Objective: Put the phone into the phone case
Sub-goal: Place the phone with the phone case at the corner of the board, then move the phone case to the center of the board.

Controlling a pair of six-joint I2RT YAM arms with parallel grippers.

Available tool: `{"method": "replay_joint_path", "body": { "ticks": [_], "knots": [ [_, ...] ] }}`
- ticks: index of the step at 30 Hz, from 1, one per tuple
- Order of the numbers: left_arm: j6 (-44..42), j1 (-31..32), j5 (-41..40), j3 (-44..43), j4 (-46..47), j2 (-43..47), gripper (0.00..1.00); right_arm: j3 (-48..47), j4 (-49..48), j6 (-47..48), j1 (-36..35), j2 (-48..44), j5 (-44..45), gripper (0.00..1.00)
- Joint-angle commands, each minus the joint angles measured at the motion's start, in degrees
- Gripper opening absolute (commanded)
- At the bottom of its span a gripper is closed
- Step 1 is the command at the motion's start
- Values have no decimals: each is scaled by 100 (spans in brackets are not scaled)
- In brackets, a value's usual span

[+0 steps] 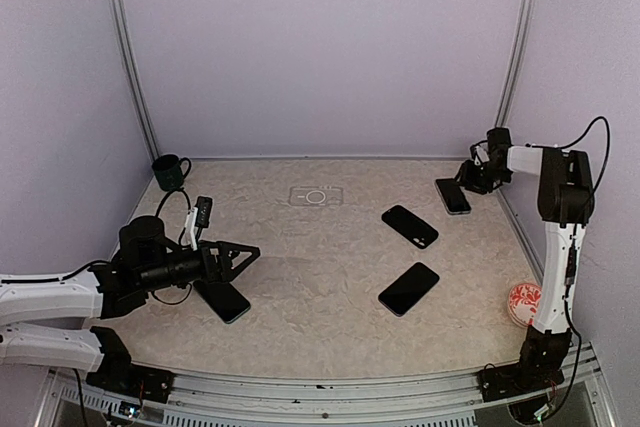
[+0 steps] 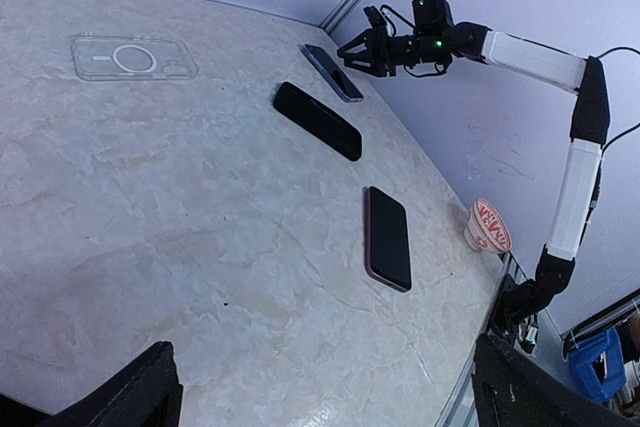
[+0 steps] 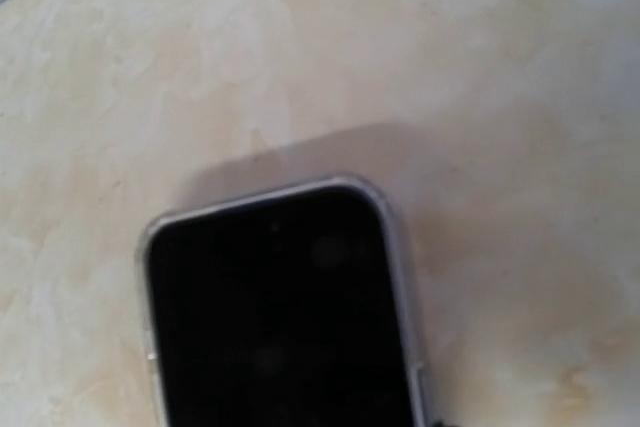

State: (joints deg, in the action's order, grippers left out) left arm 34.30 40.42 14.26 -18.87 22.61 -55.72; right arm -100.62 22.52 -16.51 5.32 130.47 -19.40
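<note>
A clear phone case (image 1: 316,196) lies flat at the back middle of the table; it also shows in the left wrist view (image 2: 133,58). Two black phones lie right of centre, one further back (image 1: 410,226) and one nearer (image 1: 409,288). A third black phone (image 1: 225,299) lies under my left gripper (image 1: 245,255), which is open and empty above the table. A phone with a pale rim (image 1: 452,196) lies at the back right, filling the right wrist view (image 3: 280,307). My right gripper (image 1: 470,175) hovers right beside it, jaws spread, holding nothing.
A dark green mug (image 1: 170,171) stands at the back left corner. A red and white cup (image 1: 523,301) stands by the right edge near the right arm's base. Walls close the table on three sides.
</note>
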Motion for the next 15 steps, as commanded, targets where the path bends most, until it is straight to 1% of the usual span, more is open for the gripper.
{"method": "replay_joint_path", "body": {
  "ticks": [1, 5, 9, 15],
  "knots": [
    [-11, -34, -49, 49, 96, 2, 99, -2, 79, 53, -94, -461, 546, 47],
    [5, -32, -26, 50, 150, -35, 99, 3, 128, 134, -188, -596, 823, 47],
    [-5, -35, -21, 38, 144, -66, 99, 169, -30, 345, -490, -868, 943, 48],
    [-208, -35, -96, -173, -270, 35, 99, 404, -164, 726, -1402, -1352, 984, 48]
  ]
}}
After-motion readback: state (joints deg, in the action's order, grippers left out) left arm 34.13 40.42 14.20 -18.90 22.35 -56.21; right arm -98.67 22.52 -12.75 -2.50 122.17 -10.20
